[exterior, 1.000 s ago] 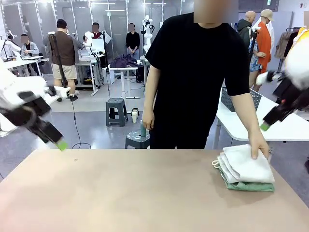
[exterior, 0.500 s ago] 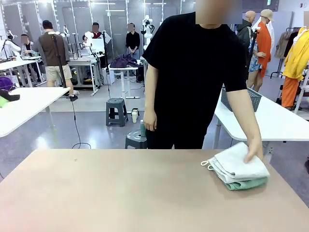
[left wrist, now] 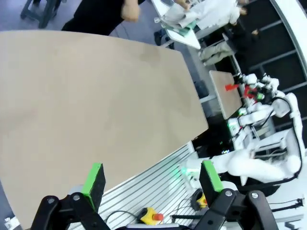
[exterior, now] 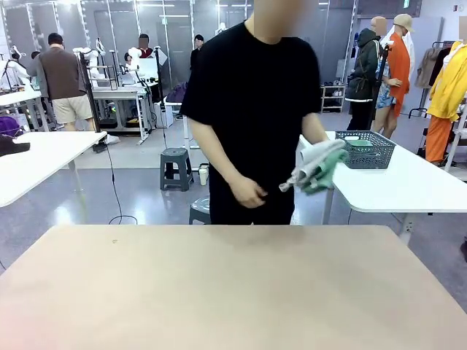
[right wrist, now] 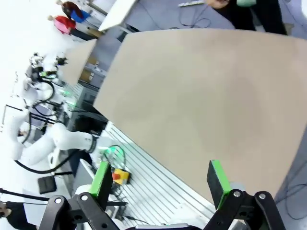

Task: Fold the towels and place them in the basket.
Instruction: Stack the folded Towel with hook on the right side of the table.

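A person in a black shirt stands at the far side of the table, one hand holding the folded towels (exterior: 315, 166), cream-white over mint-green, in the air above the gap between the tables. The same towels (left wrist: 181, 19) show at the top of the left wrist view. The dark grey lattice basket (exterior: 365, 149) stands on the white side table behind the person's arm. My left gripper (left wrist: 152, 178) is open and empty, back over the near edge of the tan table (left wrist: 86, 91). My right gripper (right wrist: 160, 182) is also open and empty, above the table's (right wrist: 201, 96) near edge.
The tan table top (exterior: 219, 284) is bare. A white side table (exterior: 408, 186) stands at the right and another white table (exterior: 36, 164) at the left. Grey stools (exterior: 177, 166) stand on the floor beyond. Several people stand far back.
The person lifted the folded towel stack off the tan table's right side and carried it up toward the side table. Both arms, seen a second ago, have left the front view.
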